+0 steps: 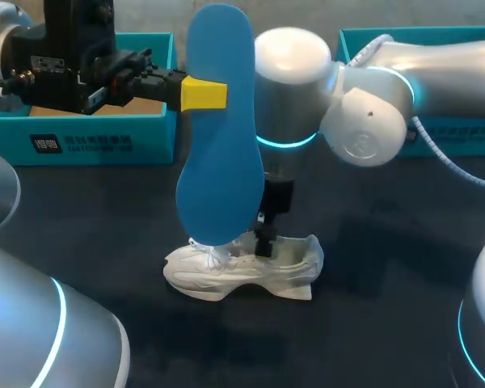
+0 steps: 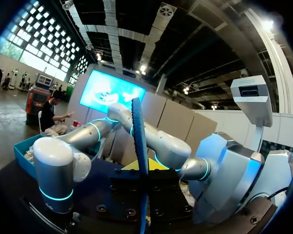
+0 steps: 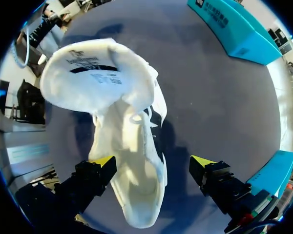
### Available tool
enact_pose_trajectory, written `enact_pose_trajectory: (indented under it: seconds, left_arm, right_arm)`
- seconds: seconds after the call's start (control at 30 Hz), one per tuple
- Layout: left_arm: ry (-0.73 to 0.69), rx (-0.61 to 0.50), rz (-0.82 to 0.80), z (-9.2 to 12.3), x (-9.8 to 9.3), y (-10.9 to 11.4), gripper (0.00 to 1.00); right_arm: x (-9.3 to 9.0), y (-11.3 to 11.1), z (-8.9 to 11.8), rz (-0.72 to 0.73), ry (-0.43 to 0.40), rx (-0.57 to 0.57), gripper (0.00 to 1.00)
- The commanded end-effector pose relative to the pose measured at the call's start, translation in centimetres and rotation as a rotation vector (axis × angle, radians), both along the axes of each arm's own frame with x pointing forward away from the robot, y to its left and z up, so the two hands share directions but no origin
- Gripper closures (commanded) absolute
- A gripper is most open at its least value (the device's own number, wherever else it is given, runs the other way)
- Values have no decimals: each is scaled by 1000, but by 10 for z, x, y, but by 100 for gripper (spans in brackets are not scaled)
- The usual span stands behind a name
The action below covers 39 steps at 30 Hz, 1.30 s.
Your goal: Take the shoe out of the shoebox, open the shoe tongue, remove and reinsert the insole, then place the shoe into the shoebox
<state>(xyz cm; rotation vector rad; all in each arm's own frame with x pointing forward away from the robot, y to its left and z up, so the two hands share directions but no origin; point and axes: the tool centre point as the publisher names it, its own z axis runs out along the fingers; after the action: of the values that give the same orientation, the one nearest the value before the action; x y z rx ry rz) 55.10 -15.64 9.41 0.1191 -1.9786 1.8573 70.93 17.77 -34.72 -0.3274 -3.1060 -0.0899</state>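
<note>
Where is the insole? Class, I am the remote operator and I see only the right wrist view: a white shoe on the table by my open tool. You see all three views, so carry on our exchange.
Observer: The blue insole is out of the shoe. The left tool holds it upright above the shoe.
Operator: How does it sit in that tool?
Observer: In the left wrist view it rises edge-on straight out of the tool's middle.
Operator: Where is its lower end?
Observer: From the head view, it is in front of the shoe's laces, next to where the right tool comes down. I cannot tell whether it touches the shoe.
</note>
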Motion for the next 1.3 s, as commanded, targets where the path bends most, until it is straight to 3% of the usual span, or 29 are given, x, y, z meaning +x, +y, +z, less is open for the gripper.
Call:
enact_pose_trajectory:
  seconds: [0.03,0.2,0.27,0.47,0.5,0.53,0.57,0.67,0.87,0.9,0.93,0.97,1.3]
  left_arm:
    - [0,2,-2,0,1,-2,100]
    - [0,2,-2,0,1,-2,100]
    - [0,2,-2,0,1,-2,100]
    - [0,2,-2,0,1,-2,100]
    - [0,2,-2,0,1,-2,100]
    - [0,2,-2,0,1,-2,100]
    - [0,2,-2,0,1,-2,100]
    - [0,2,-2,0,1,-2,100]
    - [0,2,-2,0,1,-2,100]
    - [0,2,-2,0,1,-2,100]
    - [0,2,-2,0,1,-2,100]
    - [0,2,-2,0,1,-2,100]
    - [0,2,-2,0,1,-2,100]
  right_arm:
    - [-1,-1,-17,-8,-4,15,0]
    - [0,-2,-26,-14,7,15,0]
    - [0,-3,-29,-15,12,15,13]
    - [0,-4,-35,-18,24,16,18]
    - [0,-4,-36,-17,27,15,22]
    - [1,-4,-37,-15,34,9,35]
    - [1,-3,-38,-15,37,6,42]
    - [2,-2,-40,-13,42,3,55]
    - [0,-3,-48,-15,69,-7,60]
    - [0,-3,-49,-16,72,-7,64]
    - [-1,-3,-49,-16,74,-7,76]
    - [-2,-3,-49,-18,76,-7,98]
    - [-14,-3,-46,-30,86,-1,100]
